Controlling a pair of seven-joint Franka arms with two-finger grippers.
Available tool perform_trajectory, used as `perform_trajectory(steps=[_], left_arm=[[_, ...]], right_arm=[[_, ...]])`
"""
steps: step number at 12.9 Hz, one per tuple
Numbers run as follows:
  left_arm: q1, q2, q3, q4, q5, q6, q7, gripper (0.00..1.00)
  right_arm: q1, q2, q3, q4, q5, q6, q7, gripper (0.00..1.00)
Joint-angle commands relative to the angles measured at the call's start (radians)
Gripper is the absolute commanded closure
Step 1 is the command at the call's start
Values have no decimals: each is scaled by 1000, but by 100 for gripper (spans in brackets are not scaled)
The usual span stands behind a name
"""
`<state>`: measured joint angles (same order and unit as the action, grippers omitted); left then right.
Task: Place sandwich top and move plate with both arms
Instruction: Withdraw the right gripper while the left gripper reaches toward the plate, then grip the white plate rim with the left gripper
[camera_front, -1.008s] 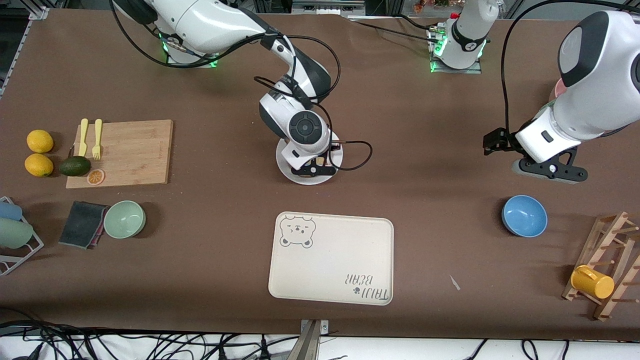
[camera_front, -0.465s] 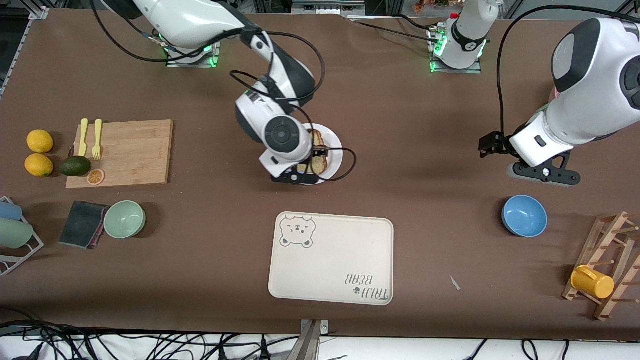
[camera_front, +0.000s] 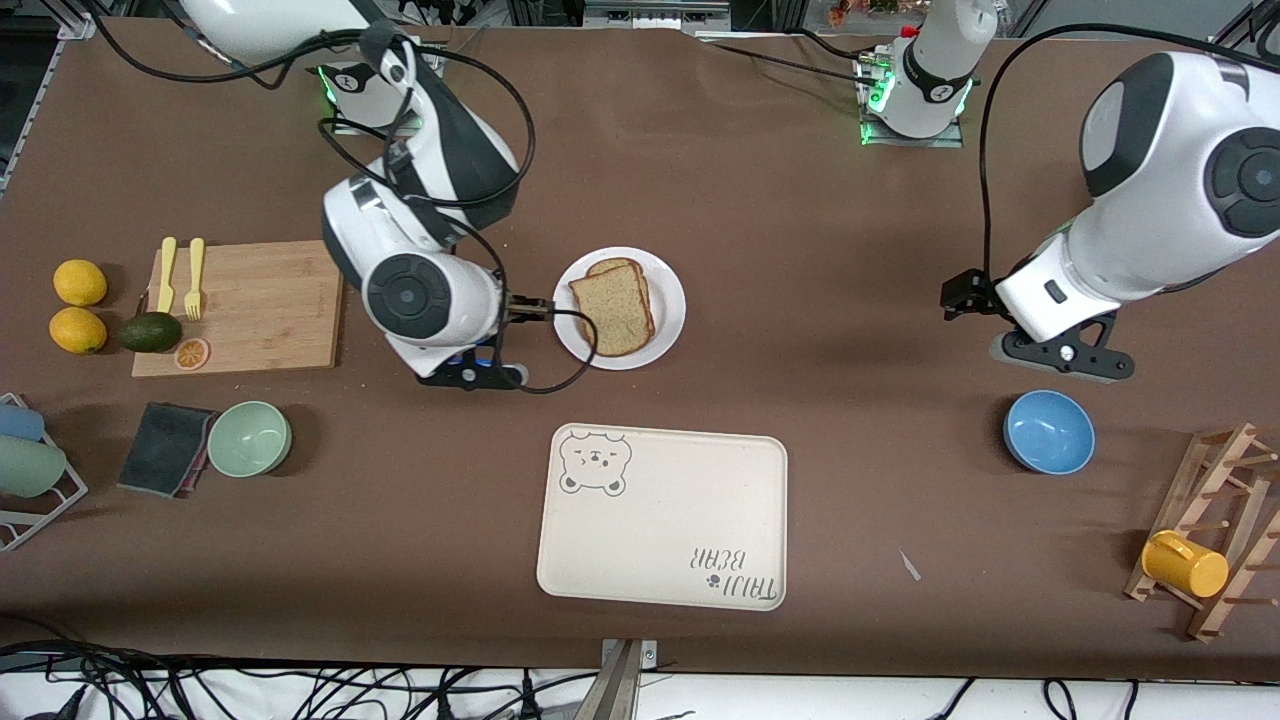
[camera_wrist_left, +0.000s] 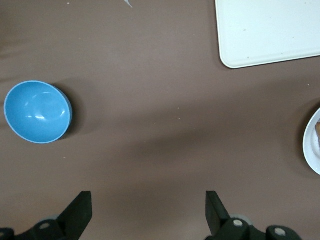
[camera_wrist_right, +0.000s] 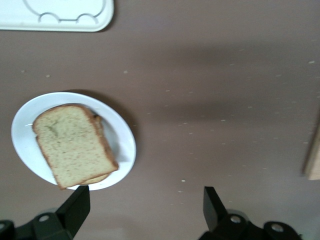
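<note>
Sandwich top (camera_front: 612, 307) sits on another slice on the plate (camera_front: 668, 287), farther from the front camera than the tray (camera_front: 662, 517). Right gripper (camera_front: 472, 375) hangs over bare tabletop (camera_front: 820, 250) beside the plate, fingers (camera_wrist_right: 75, 207) spread wide, empty. Left gripper (camera_front: 1060, 355) hovers near the blue bowl (camera_front: 1048, 431), fingers (camera_wrist_left: 80, 212) wide apart, empty.
</note>
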<state>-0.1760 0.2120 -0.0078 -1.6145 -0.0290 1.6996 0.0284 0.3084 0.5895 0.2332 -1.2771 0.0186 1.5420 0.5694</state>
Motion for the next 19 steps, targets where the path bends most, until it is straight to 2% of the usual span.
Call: perform_trajectory(steps=[1,2,3,5,8,9,11,12,14,17,19], left_arm=[[-67,61,-21,85,-8,-11,-11,0],[-95,85,-21,96,-22,-9,-22,0],[-105,114,-24,100,-78,-8,-24,0],[-129,159,-26,117,-208,32,-31,0],[-151,229,-29,104,-357,121,-30,0],[-161,262,-29,104,-409,153,-30,0],[-181,326,-29,102,-547,196,-19,0],[-190,349,-29,90,-607,224,-13,0],[-197,371,-47,49,-656,308,20,0],[-209,429,-112,-2,-743,437,53,0],[-209,478,-116,-8,-770,465,172,0]], right_arm=[[2,-97,-89,-74,3,-34,-121,0],[-35,-176,-97,-165,7,-16,-172,0],[-93,-272,-97,-283,7,30,-205,0],[-158,-426,-97,-445,0,87,-255,0],[-237,-543,-106,-537,-12,35,-313,0],[-245,-550,-136,-533,-14,12,-406,0],[-238,-551,-234,-506,-14,-3,-549,0],[-239,-551,-245,-481,-19,-8,-559,0],[-238,-544,-239,-395,-80,-89,-560,0],[-238,-542,-242,-325,-78,-140,-552,0],[-242,-545,-245,-306,-75,-146,-527,0]])
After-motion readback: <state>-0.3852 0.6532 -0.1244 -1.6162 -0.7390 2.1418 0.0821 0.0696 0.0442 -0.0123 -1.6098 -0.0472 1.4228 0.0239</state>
